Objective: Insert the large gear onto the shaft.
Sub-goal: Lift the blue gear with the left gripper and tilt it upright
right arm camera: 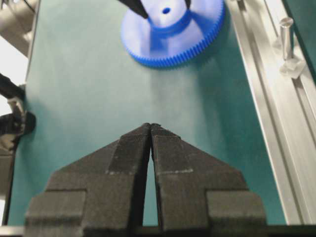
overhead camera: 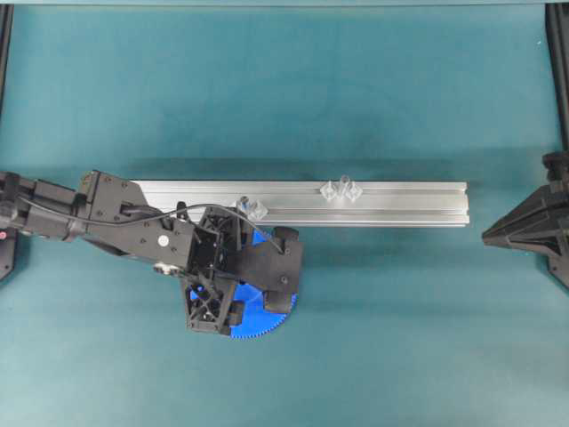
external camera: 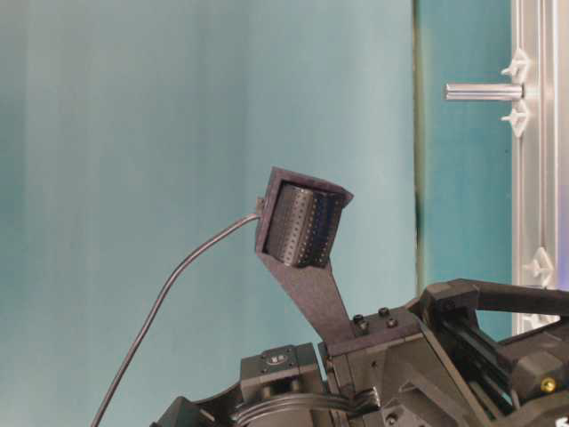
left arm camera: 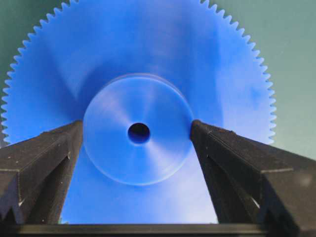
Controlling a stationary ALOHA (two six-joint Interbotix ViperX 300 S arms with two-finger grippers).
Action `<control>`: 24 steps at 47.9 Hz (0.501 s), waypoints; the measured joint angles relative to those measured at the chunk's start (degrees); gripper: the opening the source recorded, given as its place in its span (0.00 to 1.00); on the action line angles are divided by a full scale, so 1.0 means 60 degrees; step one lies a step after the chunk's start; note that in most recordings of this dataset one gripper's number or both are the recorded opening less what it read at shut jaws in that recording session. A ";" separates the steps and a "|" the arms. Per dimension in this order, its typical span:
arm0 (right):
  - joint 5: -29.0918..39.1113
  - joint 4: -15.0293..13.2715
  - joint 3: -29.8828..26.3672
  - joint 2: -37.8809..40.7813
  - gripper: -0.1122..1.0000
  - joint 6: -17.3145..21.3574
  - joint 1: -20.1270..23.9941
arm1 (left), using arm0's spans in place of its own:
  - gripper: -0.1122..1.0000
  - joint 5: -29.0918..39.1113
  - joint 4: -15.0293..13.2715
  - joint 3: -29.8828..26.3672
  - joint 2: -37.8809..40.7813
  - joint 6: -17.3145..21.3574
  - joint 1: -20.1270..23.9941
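The left gripper (left arm camera: 138, 136) is poised wide open around the hub of the large gear (left arm camera: 138, 94), flat near the worktop's (overhead camera: 400, 338) near edge; closing, lifting and alignment over the shaft (right arm camera: 285, 32) are called for next. The right gripper (right arm camera: 150, 129) is closed, empty.

The left arm (overhead camera: 133, 218) is matte black plastic with angular housings; a thin black cable (overhead camera: 107, 216) arcs along it, and a white dot sits at its wrist's 7 o'clock.
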 measured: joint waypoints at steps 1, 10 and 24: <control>0.0000 -0.0015 -0.0015 -0.0015 0.20 0.0000 -0.0015 | 0.94 0.0000 0.0015 0.0000 -0.0015 -0.0015 0.0000; 0.0000 0.0000 0.0000 0.0000 0.20 -0.0015 0.0000 | 0.94 0.0029 0.0015 -0.0029 0.0117 0.0015 -0.0029; -0.0015 0.0000 0.0000 -0.0103 0.20 0.0000 0.0000 | 0.94 0.0483 0.0029 -0.0234 0.0190 0.0044 -0.0117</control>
